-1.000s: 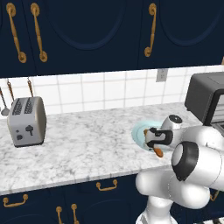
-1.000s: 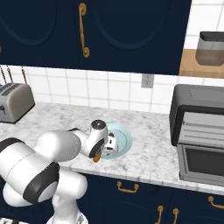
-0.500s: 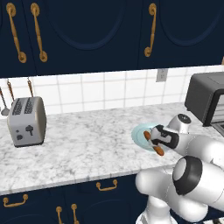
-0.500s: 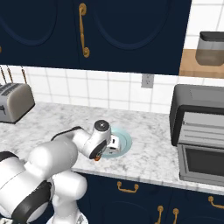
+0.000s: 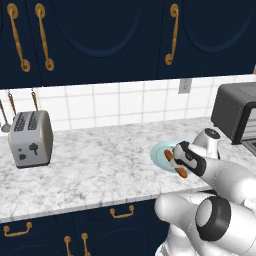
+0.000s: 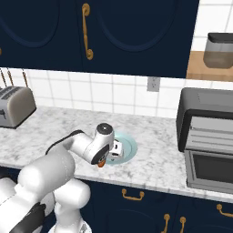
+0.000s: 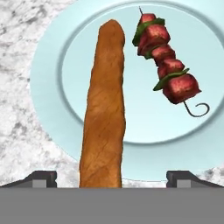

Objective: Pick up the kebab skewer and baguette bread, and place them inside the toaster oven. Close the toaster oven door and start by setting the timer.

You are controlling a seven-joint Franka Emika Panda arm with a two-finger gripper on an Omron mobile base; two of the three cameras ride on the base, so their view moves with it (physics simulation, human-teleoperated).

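Gripper (image 7: 112, 177) wide above baguette bread (image 7: 105, 113), kebab skewer (image 7: 166, 70) alongside

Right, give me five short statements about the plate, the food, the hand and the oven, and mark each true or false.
1. The baguette bread and the kebab skewer both lie on the pale blue plate. True.
2. The hand is shut on the bread. False: it is open, holding nothing.
3. The bread is longer than the skewer. True.
4. The skewer lies across the bread. False: they lie side by side, apart.
5. The toaster oven stands on the counter left of the plate. False: it stands to the right.
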